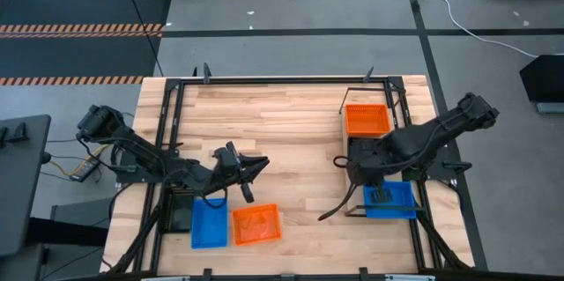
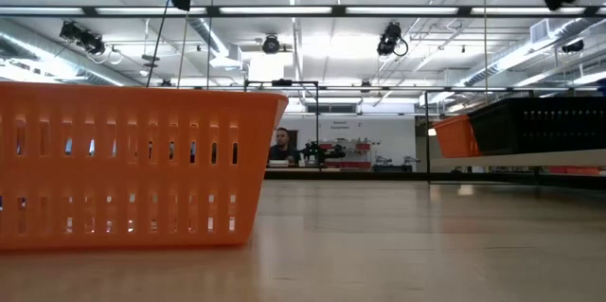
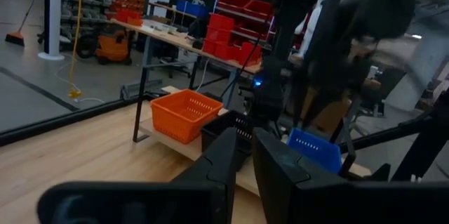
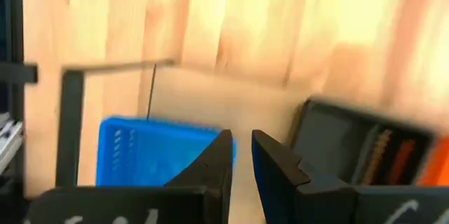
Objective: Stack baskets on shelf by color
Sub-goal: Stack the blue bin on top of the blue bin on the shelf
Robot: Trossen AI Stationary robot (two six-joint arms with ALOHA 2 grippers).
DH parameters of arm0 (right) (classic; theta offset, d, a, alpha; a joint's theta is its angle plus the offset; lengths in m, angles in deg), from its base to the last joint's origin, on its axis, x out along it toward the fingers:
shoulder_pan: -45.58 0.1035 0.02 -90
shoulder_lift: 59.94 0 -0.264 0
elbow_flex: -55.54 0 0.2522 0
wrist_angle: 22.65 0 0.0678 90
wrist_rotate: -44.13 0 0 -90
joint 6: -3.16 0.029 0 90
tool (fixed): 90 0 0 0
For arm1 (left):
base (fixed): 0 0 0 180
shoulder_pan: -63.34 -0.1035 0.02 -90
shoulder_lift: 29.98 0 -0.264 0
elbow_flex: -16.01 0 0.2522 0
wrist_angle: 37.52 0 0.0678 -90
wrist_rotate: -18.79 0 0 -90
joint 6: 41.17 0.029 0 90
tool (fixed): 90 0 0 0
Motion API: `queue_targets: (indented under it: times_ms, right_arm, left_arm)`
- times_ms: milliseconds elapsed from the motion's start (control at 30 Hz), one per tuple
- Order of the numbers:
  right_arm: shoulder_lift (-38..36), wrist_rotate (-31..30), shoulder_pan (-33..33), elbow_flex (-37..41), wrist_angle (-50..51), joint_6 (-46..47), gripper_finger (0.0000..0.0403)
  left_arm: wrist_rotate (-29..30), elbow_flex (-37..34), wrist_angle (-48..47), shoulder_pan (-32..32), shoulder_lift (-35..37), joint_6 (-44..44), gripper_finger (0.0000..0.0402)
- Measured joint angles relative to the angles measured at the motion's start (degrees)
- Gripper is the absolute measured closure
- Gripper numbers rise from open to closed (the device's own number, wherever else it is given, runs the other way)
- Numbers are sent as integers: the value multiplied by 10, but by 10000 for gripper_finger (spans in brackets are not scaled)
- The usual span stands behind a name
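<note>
The wooden surface [image 1: 291, 122] carried the shelf [image 1: 351, 144], largely hidden under the right arm. Its orange basket [image 1: 367, 119] showed; the black basket [image 4: 351, 143] beside it was blurred. Both grippers' jaws stood slightly apart, empty.

Both grippers, left gripper [image 1: 251, 175] and right gripper [image 1: 359, 168], seemingly slightly parted

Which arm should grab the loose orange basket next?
Likely left: the left gripper hangs just beyond the orange basket and empty. The right gripper is across the table over the shelf.
</note>
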Motion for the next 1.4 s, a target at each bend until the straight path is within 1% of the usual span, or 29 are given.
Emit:
queue_targets:
  times_ms: [67, 133, 200, 267, 367, 467, 533, 600, 733, 900, 1067, 1167, 1267, 1400]
  right_arm:
    - [0, -26, 0, -20, -9, -19, 340]
    - [0, -53, 0, -30, -43, -31, 340]
    - [0, -66, 0, -29, -95, -54, 340]
    - [0, -71, 0, -19, -172, -80, 340]
    - [0, -69, -2, 18, -321, -118, 340]
    - [2, -53, -7, 62, -445, -145, 340]
    - [4, -47, -14, 95, -497, -156, 340]
    - [4, -45, -23, 128, -530, -160, 340]
    - [4, -47, -47, 184, -585, -167, 340]
    - [4, -47, -67, 241, -678, -196, 340]
    - [4, -47, -81, 272, -755, -263, 340]
    - [4, -47, -86, 274, -772, -283, 340]
    - [4, -47, -93, 273, -774, -293, 340]
    - [4, -46, -100, 273, -772, -306, 340]
  left_arm:
    - [0, 0, -7, 0, 0, -2, 349]
    - [0, 0, -10, 0, 0, -3, 349]
    - [0, 5, -31, 0, 0, -6, 349]
    - [1, 19, -64, 0, 0, -18, 349]
    - [9, 52, -141, 0, 0, -47, 349]
    - [16, 76, -223, 0, 0, -90, 349]
    - [21, 85, -262, 0, 0, -118, 349]
    - [22, 85, -279, 0, -1, -126, 349]
    - [31, 86, -280, -1, -1, -120, 349]
    - [39, 86, -280, -13, -2, -83, 349]
    - [39, 86, -265, -31, -35, -76, 349]
    - [38, 86, -251, -50, -55, -72, 349]
    - [15, 86, -226, -69, -66, -72, 349]
    - [-36, 86, -190, -91, -77, -72, 349]
